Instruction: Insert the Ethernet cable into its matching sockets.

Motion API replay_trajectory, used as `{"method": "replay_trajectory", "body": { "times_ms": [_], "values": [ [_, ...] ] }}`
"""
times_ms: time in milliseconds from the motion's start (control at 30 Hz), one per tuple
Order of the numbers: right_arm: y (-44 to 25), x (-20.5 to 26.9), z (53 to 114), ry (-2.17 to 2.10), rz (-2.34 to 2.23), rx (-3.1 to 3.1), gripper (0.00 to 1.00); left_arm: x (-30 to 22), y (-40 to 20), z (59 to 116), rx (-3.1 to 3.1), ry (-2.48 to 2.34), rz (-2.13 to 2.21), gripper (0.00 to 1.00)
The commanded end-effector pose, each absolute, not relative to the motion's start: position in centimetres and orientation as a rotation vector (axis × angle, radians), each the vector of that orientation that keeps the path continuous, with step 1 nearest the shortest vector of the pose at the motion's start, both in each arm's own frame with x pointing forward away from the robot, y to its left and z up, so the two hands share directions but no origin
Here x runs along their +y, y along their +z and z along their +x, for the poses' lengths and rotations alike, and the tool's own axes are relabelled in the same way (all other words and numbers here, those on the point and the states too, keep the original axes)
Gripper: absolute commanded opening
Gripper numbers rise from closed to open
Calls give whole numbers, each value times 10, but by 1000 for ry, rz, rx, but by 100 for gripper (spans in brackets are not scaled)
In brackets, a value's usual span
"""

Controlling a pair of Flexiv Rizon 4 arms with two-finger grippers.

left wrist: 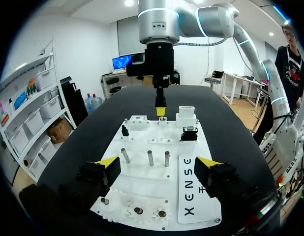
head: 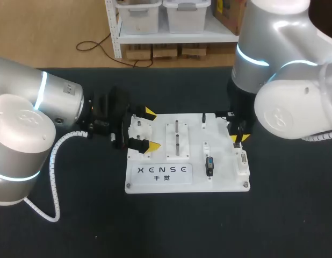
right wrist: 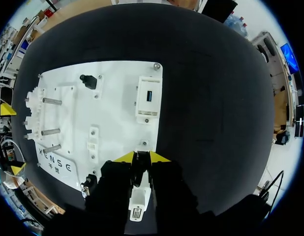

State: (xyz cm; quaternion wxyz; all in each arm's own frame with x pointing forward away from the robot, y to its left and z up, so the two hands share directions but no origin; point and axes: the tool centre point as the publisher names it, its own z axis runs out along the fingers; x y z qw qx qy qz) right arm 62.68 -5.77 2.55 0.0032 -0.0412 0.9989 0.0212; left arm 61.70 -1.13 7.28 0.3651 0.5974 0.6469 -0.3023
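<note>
Your right gripper (right wrist: pixel 142 157) is pinched together on a slim black plug (right wrist: pixel 138 196), with the yellow tips nearly meeting around it. It hangs at the right edge of the white board (right wrist: pixel 117 113), about midway along. A small white socket (right wrist: pixel 142 144) sits just ahead of the tips, and I can't tell if the plug touches it. A white block with a blue port (right wrist: pixel 149 96) sits near the board's far right corner, and a taller white block (left wrist: pixel 186 114) sits toward the near right one. Your left gripper (left wrist: pixel 157 164) is spread wide at the board's left edge, a finger on either side of the gears (left wrist: pixel 137 211), gripping nothing. The board lies mid black bench (head: pixel 74 226).
</note>
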Motion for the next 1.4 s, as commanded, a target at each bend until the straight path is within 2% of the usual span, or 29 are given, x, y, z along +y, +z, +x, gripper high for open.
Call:
{"method": "replay_trajectory", "body": {
  "times_ms": [33, 1133, 1167, 1200, 1400],
  "values": [
    [18, -58, 627, 61, -127, 3137, 0, -12, 72, 618, 1663, -777, 1538, 100],
    [6, -54, 630, 70, -139, 3138, 0, -12, 72, 618, 1663, -777, 1538, 100],
    [9, -54, 631, 85, -145, 3124, 80, -12, 72, 618, 1663, -777, 1538, 100],
    [9, -54, 631, 85, -145, 3124, 100, -12, 72, 618, 1663, -777, 1538, 100],
    [9, -54, 631, 85, -145, 3124, 100, -12, 72, 618, 1663, -777, 1538, 100]
  ]
}}
